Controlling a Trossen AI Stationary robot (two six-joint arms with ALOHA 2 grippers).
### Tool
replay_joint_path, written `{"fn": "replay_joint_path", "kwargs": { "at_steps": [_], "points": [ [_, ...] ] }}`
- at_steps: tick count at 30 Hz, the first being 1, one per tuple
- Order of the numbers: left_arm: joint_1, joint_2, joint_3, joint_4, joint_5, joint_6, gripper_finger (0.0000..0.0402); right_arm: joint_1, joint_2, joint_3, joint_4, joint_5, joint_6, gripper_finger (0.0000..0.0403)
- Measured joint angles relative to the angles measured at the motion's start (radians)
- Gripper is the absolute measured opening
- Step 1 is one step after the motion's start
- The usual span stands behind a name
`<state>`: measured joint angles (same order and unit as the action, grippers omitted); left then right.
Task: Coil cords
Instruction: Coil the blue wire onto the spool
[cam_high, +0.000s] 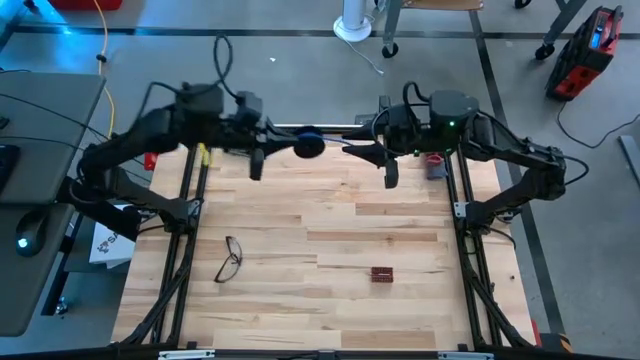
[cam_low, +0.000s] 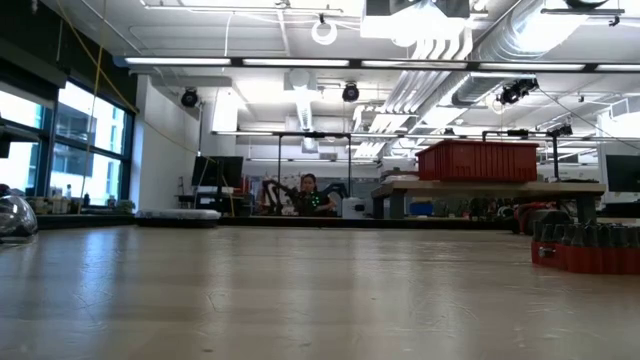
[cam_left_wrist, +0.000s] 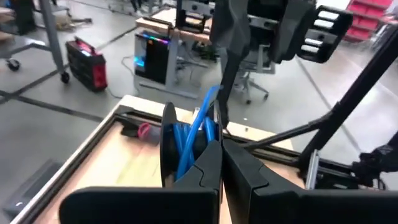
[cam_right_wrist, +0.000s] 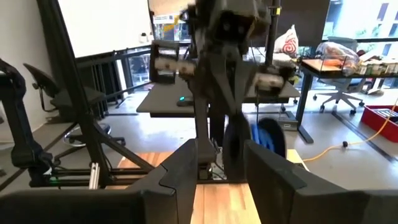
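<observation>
The cord (cam_high: 308, 144) is a small round coil, blue with dark parts. It hangs in the air over the far edge of the wooden table (cam_high: 330, 290), between the two arms. In the left wrist view the blue loops (cam_left_wrist: 189, 140) stand on edge, packed close together, with one blue end sticking up.

The left gripper (cam_high: 290, 140) has its fingers pressed shut on the coil and holds it up. The right gripper (cam_high: 350, 147) is just beside the coil on the other side. Its two dark fingers (cam_right_wrist: 186, 171) stand a little apart and hold nothing. From the right wrist view the coil (cam_right_wrist: 268, 138) shows as a blue roll next to a dark round part.

The loose tail shows from above as a blue line running from the coil to the right gripper's fingers. The low view shows no arms and no cord, only the table top and the room behind. Eyeglasses (cam_high: 229, 260) and a small dark red block (cam_high: 381, 273) lie on the table, well apart from the coil.
</observation>
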<state>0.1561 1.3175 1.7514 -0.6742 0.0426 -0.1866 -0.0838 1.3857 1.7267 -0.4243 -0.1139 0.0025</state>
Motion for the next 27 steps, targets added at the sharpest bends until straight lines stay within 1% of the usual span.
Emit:
{"fn": "replay_joint_path", "kwargs": {
  "at_steps": [4,7,12,17,23,27],
  "points": [
    [0.001,-0.01,-0.11,0.182,0.024,-0.028,0.0,0.006,0.008,0.0,-0.007,-0.001,0.001,0.011],
    [0.001,0.004,-0.14,0.239,0.039,-0.053,0.0,0.007,0.016,0.0,-0.022,-0.001,0.0,0.0097],
    [-0.001,0.016,-0.149,0.26,0.085,-0.074,0.0,0.007,0.033,0.0,-0.057,0.008,-0.003,0.0087],
    [-0.006,0.014,-0.148,0.254,0.088,-0.074,0.0,0.007,0.032,0.0,-0.022,0.012,-0.011,0.0087],
    [-0.014,0.014,-0.148,0.254,0.091,-0.073,0.0,0.006,0.036,0.0,-0.03,0.016,-0.029,0.0087],
    [-0.016,0.014,-0.148,0.262,0.095,-0.073,0.0,0.006,0.048,0.0,-0.056,0.058,-0.029,0.0087]
  ]
}}
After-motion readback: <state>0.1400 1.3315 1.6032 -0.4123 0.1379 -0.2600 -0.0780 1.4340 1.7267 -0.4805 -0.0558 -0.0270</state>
